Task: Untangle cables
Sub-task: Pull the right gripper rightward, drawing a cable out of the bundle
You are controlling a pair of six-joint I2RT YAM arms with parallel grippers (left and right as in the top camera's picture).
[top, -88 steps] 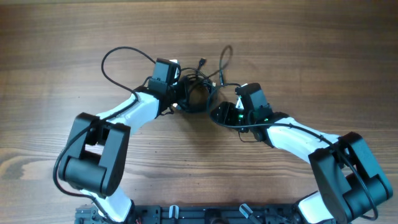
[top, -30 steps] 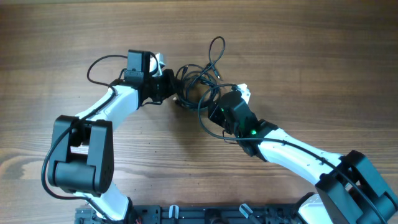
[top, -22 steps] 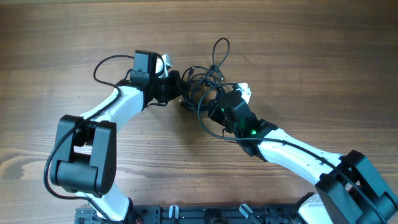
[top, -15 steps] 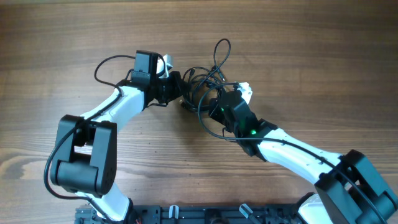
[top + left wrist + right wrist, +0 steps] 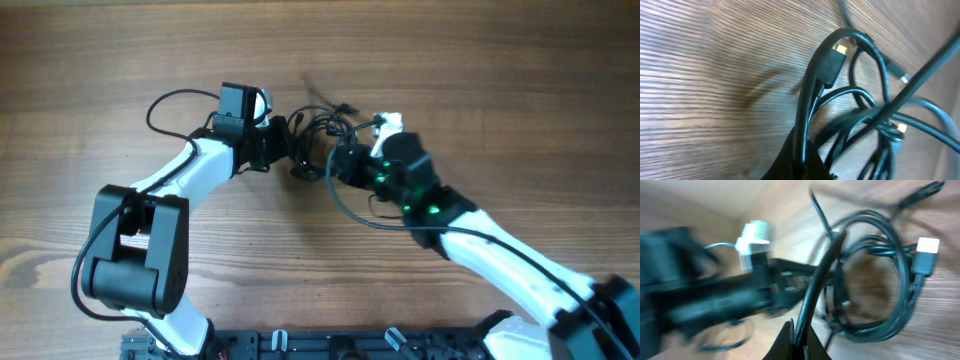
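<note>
A: Start big. On the desk, the left arm and right arm both reach into one knot. The cables lie bunched on the wood between the wrists, with their loops crossing.

B: So pulling apart might cinch it tighter?

A: That's my fear. The left claw is pressed together on one black strand and the right claw pinches another. Both strands run into the same bundle.

B: What else is around?

A: Only the arms' own thicker wires. The left wire loops well clear. The right wire curves just below the tangle and could snag.

B: And the smallest thing?

A: A silvery plug lies against the coil's edge, though that view is blurred. It may catch on a loop.
</note>
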